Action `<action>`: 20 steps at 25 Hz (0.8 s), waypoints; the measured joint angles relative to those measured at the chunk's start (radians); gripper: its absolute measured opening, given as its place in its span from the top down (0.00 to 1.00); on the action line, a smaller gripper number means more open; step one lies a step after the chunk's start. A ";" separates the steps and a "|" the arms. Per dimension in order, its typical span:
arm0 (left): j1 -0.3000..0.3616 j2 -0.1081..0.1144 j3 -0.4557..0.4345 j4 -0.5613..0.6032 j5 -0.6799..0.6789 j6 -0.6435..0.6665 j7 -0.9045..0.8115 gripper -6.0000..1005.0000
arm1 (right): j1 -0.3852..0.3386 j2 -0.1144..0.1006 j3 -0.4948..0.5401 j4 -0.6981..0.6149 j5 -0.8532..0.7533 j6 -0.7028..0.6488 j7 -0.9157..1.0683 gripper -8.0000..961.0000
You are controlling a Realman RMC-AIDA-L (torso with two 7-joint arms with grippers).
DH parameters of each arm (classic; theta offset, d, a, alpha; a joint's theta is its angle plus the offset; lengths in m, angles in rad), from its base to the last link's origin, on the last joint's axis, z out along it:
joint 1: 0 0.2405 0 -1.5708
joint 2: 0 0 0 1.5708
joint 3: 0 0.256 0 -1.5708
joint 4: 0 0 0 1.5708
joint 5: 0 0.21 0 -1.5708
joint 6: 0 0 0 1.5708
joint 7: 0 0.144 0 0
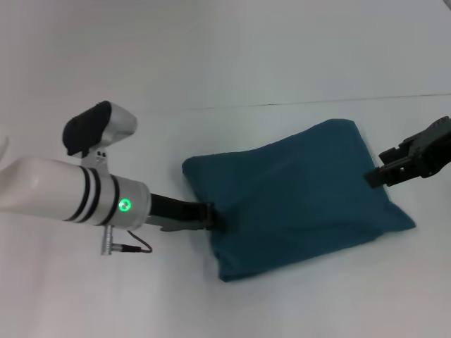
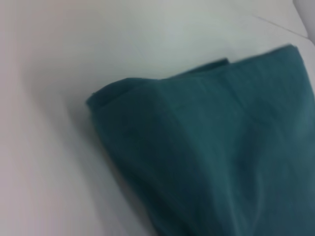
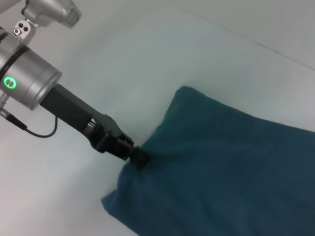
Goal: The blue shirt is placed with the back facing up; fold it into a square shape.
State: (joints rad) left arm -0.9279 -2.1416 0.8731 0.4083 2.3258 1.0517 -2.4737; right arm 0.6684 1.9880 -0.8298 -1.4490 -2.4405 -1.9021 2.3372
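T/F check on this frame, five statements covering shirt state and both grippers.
1. The blue shirt lies folded into a compact, roughly rectangular bundle on the white table. True.
2. The left gripper is at the shirt's edge on the robot's left side. True; the right wrist view shows its tip pressed into the cloth there.
3. The right gripper is parked far from the shirt. False; it is right at the shirt's edge on the robot's right side.
4. White lettering shows on the shirt's upper face. False; only plain blue cloth is visible.
5. A second cloth lies beside the shirt. False; the shirt is the only cloth.
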 joint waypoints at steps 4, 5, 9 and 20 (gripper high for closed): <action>0.028 0.026 0.003 0.024 0.002 0.010 0.001 0.91 | 0.001 0.000 0.000 0.002 0.000 0.003 0.002 0.37; 0.033 0.035 0.004 0.027 0.002 0.016 0.002 0.91 | 0.001 0.000 0.000 0.002 0.000 0.003 0.002 0.37; 0.053 0.066 0.001 0.066 0.014 0.052 0.007 0.93 | 0.003 0.000 -0.002 0.001 0.000 0.006 0.006 0.37; 0.056 0.112 -0.042 0.139 0.130 0.067 -0.035 0.93 | 0.008 0.005 -0.008 0.003 0.000 0.012 0.011 0.37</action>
State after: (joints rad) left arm -0.8720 -2.0293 0.8314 0.5469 2.4560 1.1185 -2.5090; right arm 0.6764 1.9927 -0.8376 -1.4465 -2.4405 -1.8898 2.3486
